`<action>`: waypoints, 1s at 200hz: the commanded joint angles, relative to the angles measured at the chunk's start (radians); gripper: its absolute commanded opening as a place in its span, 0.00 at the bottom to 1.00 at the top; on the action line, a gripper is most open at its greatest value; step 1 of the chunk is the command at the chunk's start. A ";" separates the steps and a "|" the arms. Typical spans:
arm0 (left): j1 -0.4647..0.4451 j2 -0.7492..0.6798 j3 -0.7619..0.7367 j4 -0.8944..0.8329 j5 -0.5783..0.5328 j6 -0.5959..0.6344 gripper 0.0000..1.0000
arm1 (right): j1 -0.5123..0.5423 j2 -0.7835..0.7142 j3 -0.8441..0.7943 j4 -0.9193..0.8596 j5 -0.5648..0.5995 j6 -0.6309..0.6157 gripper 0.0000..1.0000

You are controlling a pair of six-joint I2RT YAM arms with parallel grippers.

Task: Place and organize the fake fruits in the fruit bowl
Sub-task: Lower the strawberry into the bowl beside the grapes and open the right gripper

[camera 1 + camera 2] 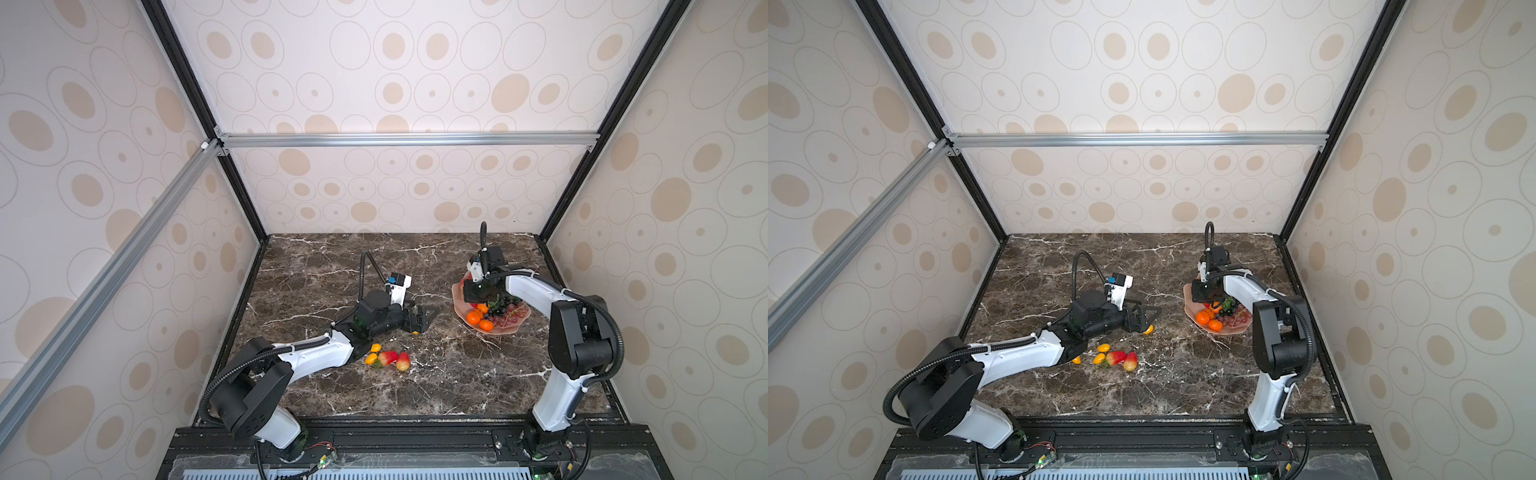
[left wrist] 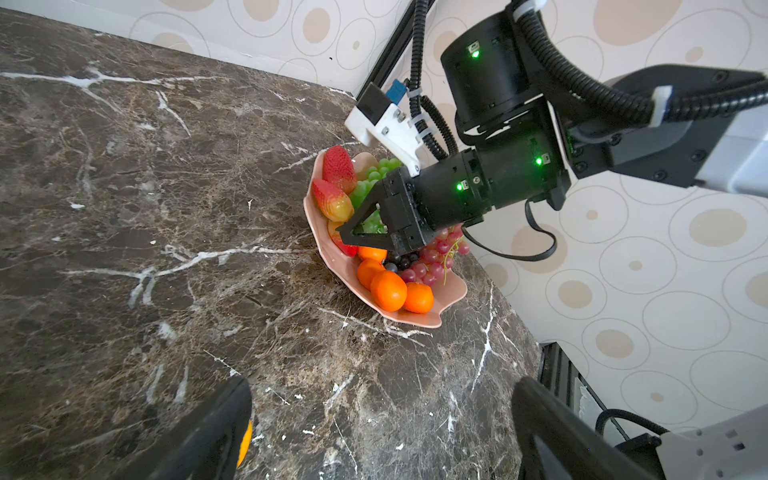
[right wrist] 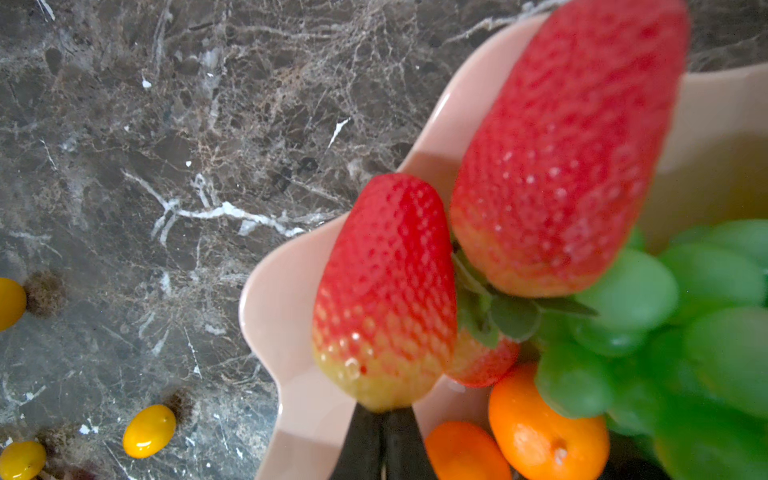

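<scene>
Looking down on a dark, white-veined marble tabletop (image 1: pixel 436 386).

Tracing the left arm (image 1: pixel 316 357) in from 7 o'clock to the left gripper (image 1: pixel 428 321), lying low near the tabletop's middle. Seeing its fingers (image 2: pixel 208 436) standing wide apart and clasping nothing.

Tracing the right arm (image 1: pixel 536 291) in from 5 o'clock to the right gripper (image 2: pixel 347 232), dipping over the fruit bowl (image 2: pixel 415 319). Seeing its fingers (image 3: pixel 361 440) pressed together, tips meeting the pale end of a strawberry (image 3: pixel 386 291) lying on the bowl's rim. Not managing to tell whether pinching its leaves or only touching.

Placing the pale pink, wavy-rimmed bowl at about 3 o'clock on the tabletop in both top views.

Counting inside it:
- a green grape bunch (image 2: pixel 368 187) on the side toward 12 o'clock
- a red grape bunch (image 2: pixel 432 257) toward 4 o'clock
- dark grapes (image 2: pixel 399 262) between them
- a second strawberry (image 2: pixel 338 168) leaning on the rim just beside the first
- a third strawberry (image 2: pixel 347 249) showing under the fingers
- round oranges (image 2: pixel 388 291) clustering toward 6 o'clock

Spotting two loose strawberries (image 1: pixel 388 357) at about 7 o'clock of the middle, touching each other. Spotting small oval fruits (image 1: pixel 376 347) just beside them, and one lone oval fruit (image 1: pixel 1148 329) tucked right beside a finger of the left gripper.
</scene>
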 commanded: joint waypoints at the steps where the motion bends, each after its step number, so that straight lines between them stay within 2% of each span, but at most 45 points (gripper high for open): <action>1: -0.008 -0.009 0.041 0.007 -0.009 0.017 0.99 | 0.002 0.015 0.020 -0.031 0.008 -0.009 0.09; 101: -0.009 -0.006 0.046 0.000 -0.022 0.014 0.99 | 0.001 -0.045 0.017 -0.048 0.019 0.001 0.29; 152: -0.009 0.009 0.061 0.004 -0.021 0.009 0.99 | 0.002 -0.093 0.005 -0.069 0.070 -0.001 0.33; 178: -0.009 0.008 0.062 0.004 -0.030 0.009 0.99 | 0.001 -0.138 -0.014 -0.060 0.083 0.005 0.40; 200: -0.008 0.009 0.061 0.008 -0.028 0.008 0.99 | 0.001 -0.143 -0.014 -0.068 0.082 0.006 0.40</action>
